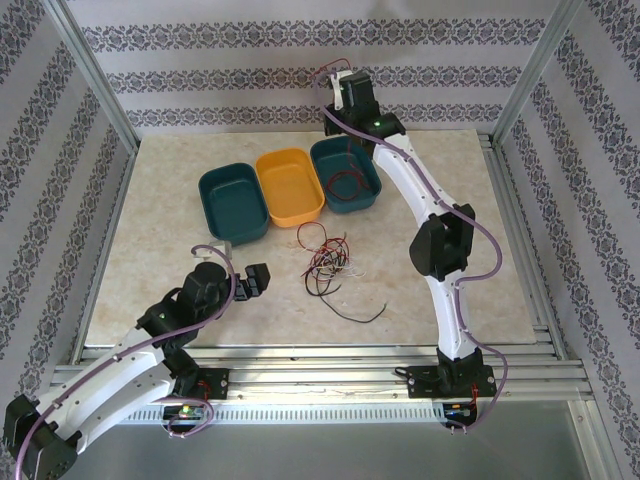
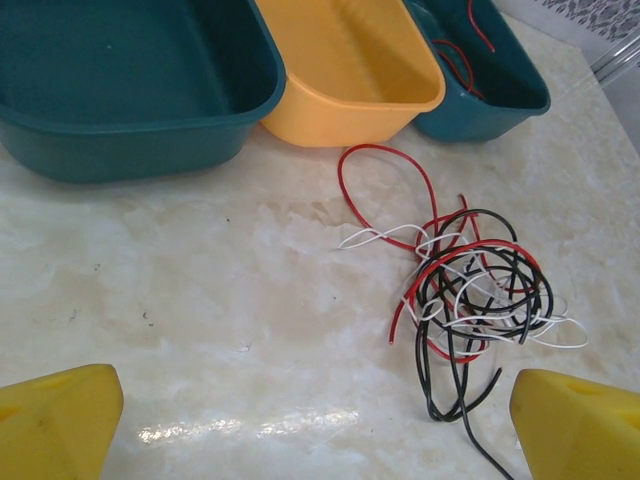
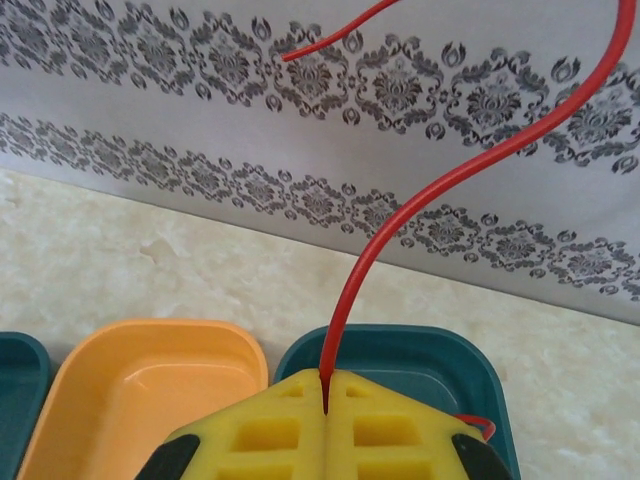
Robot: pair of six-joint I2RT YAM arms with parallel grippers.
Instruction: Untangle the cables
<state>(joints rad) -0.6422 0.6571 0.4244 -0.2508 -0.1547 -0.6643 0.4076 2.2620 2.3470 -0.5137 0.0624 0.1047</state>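
Two grippers, two states. Right gripper [image 3: 326,388] is pressed together on a red wire [image 3: 395,235], over the far-right teal tray [image 3: 420,345]; a second red wire [image 2: 463,65] lies inside it. Left gripper [image 2: 320,425] is spread wide, empty, near-left of the tangle [image 2: 480,290] on the table [image 2: 180,300]. Cables look light, limp, springy, probably slippery. You'd best pinch a free end or outer loop, like the far red loop [image 2: 381,148], never the knot itself.
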